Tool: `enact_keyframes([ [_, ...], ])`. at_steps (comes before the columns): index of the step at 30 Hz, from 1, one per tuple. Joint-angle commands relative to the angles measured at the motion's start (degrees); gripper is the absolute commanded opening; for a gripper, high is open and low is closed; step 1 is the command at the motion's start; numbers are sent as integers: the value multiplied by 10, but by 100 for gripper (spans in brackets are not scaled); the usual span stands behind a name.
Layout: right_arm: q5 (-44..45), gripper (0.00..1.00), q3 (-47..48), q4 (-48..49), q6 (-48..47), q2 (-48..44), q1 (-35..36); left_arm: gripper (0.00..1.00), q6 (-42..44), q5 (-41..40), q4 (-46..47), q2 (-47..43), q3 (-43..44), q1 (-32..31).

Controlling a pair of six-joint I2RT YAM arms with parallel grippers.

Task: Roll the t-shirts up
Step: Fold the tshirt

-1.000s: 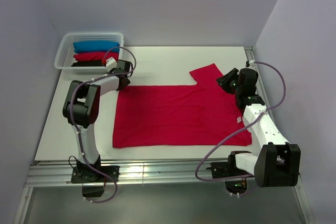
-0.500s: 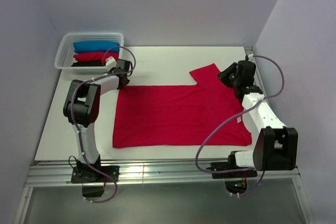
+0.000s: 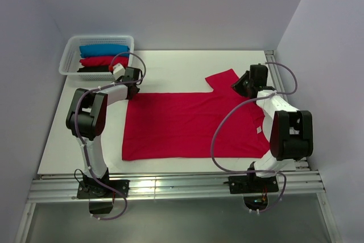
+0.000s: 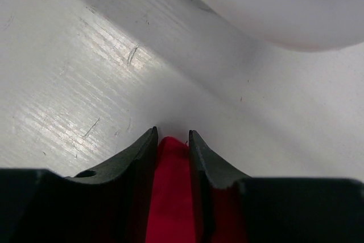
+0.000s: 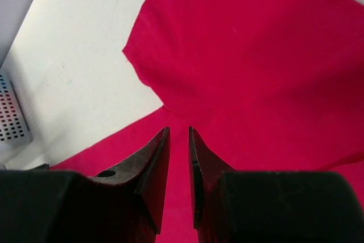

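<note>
A crimson-red t-shirt [image 3: 193, 123] lies spread flat on the white table, one sleeve [image 3: 223, 80] pointing to the back. My left gripper [image 3: 134, 87] is at the shirt's back-left corner. In the left wrist view that gripper [image 4: 172, 135] is closing on a pinch of the red cloth [image 4: 170, 197]. My right gripper [image 3: 239, 87] is over the shirt beside the sleeve. Seen from the right wrist, its fingers [image 5: 179, 131] stand a narrow gap apart above the red cloth [image 5: 273, 55], and nothing shows pinched between them.
A white mesh basket [image 3: 68, 64] at the back left holds rolled blue [image 3: 103, 50], red [image 3: 103, 61] and black [image 3: 94, 69] bundles. A metal rail [image 3: 170, 186] runs along the near edge. Walls close in on the left, back and right.
The right arm has folded in, its elbow swinging away from the near edge, while its gripper stayed by the sleeve and shifted slightly left. The left arm and the shirt have hardly moved.
</note>
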Motion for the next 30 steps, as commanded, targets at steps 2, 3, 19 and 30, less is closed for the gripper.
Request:
enact_keyframes([
  [2, 10, 27, 58, 18, 7, 19, 5, 33, -7, 21, -37, -5, -11, 2],
  [3, 14, 27, 75, 15, 7, 25, 5, 33, -8, 20, -44, 1, -8, 1],
  [19, 115, 45, 376, -130, -57, 266, 4, 0, -8, 13, -62, 18, 16, 1],
  [30, 117, 54, 648, -287, -76, 464, 5, 0, 3, 24, -28, -9, -12, 0],
])
